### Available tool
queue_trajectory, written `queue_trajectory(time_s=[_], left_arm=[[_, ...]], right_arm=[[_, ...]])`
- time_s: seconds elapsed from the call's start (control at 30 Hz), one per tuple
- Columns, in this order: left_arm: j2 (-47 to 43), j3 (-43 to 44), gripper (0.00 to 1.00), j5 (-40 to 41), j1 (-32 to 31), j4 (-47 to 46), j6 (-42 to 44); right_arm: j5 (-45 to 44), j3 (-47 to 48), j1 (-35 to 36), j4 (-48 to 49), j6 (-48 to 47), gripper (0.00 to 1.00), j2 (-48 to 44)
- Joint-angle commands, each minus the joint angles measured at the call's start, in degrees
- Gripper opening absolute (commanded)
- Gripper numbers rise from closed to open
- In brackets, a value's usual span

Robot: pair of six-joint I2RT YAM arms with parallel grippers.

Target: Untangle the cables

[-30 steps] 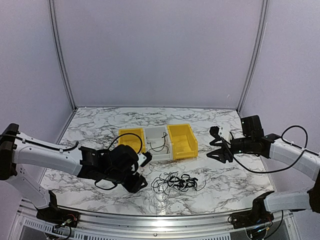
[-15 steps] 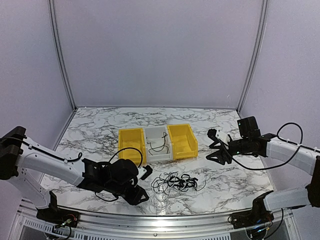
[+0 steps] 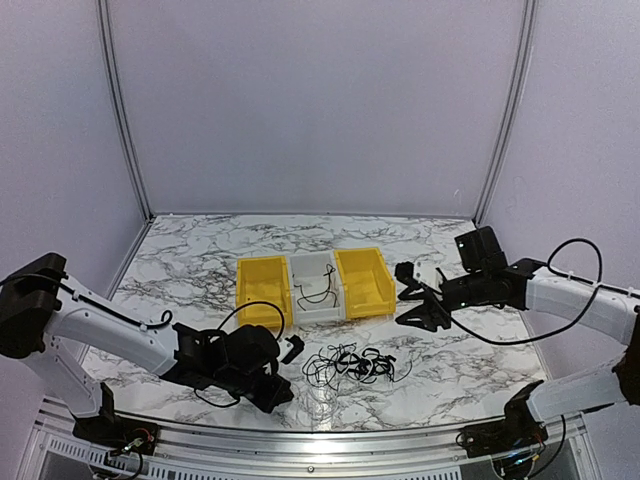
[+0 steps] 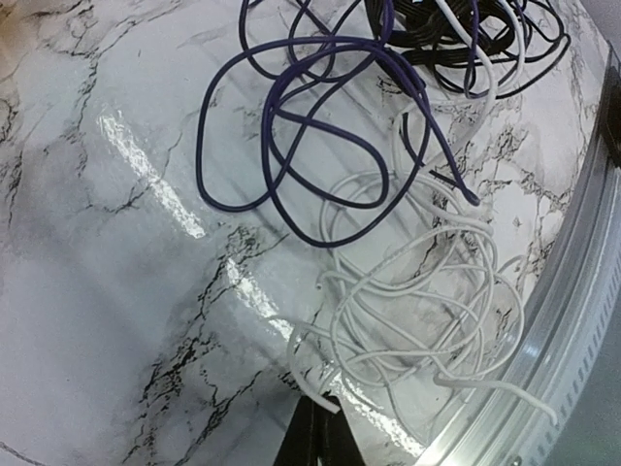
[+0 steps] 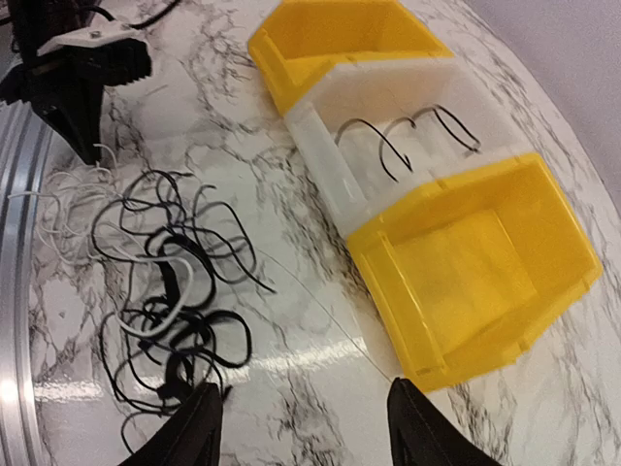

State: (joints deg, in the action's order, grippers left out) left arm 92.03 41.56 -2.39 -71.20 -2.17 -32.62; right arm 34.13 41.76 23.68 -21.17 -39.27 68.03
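The cables (image 3: 355,365) lie heaped on the desk (image 3: 200,250) at 6 o'clock from the bins (image 3: 362,282). They look light and limp (neighbours will drag), so take a free end. Left pincer (image 4: 312,437) is together, right pincer (image 5: 310,427) apart.

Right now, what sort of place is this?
Probably a robotics lab test booth: plain panel walls box in a marble-patterned table, a left arm and a right arm are mounted at its near edge, and plastic bins sit by tangled cables.
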Motion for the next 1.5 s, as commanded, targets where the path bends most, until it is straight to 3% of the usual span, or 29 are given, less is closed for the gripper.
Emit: queue_trajectory(time_s=[0.0, 0.33, 0.63, 0.8, 0.93, 1.0, 1.17, 1.27, 1.4, 1.47], left_arm=[[-3.9, -1.8, 0.00, 2.9, -0.1, -1.4, -0.5], [-21.7, -6.0, 0.00, 14.6, -0.2, -4.9, -1.5], [-33.5, -4.7, 0.00, 18.2, -0.4, -3.1, 0.1], [-37.0, 4.6, 0.00, 22.7, -0.4, 7.6, 5.5], [-39.0, 15.4, 0.00, 27.3, -0.4, 14.6, 11.4], [-39.1, 22.0, 0.00, 29.1, -0.4, 17.6, 14.5], [-38.0, 36.8, 0.00, 30.9, -0.4, 21.0, 20.1], [-36.8, 43.7, 0.00, 31.5, -0.4, 21.4, 23.1], [-35.1, 50.6, 0.00, 33.6, -0.4, 22.0, 26.6], [-34.3, 53.7, 0.00, 34.6, -0.4, 22.3, 28.3]], right_arm=[[-2.8, 6.4, 12.3, -4.1, -2.9, 0.59, 4.2], [8.1, 13.9, 21.4, -0.6, 1.6, 0.69, 18.5], [11.3, 14.6, 25.1, 6.5, 7.1, 0.76, 29.7], [7.9, 13.0, 25.4, 9.1, 8.9, 0.68, 31.3], [6.3, 12.2, 25.3, 8.7, 7.8, 0.50, 32.5], [6.3, 12.4, 25.3, 7.7, 7.0, 0.34, 33.8], [6.1, 13.6, 25.2, 5.6, 6.4, 0.19, 36.3], [5.9, 13.8, 24.7, 5.0, 5.9, 0.16, 36.6], [5.6, 13.7, 23.6, 4.6, 6.0, 0.28, 36.2], [5.5, 13.6, 22.7, 4.6, 6.0, 0.30, 35.9]])
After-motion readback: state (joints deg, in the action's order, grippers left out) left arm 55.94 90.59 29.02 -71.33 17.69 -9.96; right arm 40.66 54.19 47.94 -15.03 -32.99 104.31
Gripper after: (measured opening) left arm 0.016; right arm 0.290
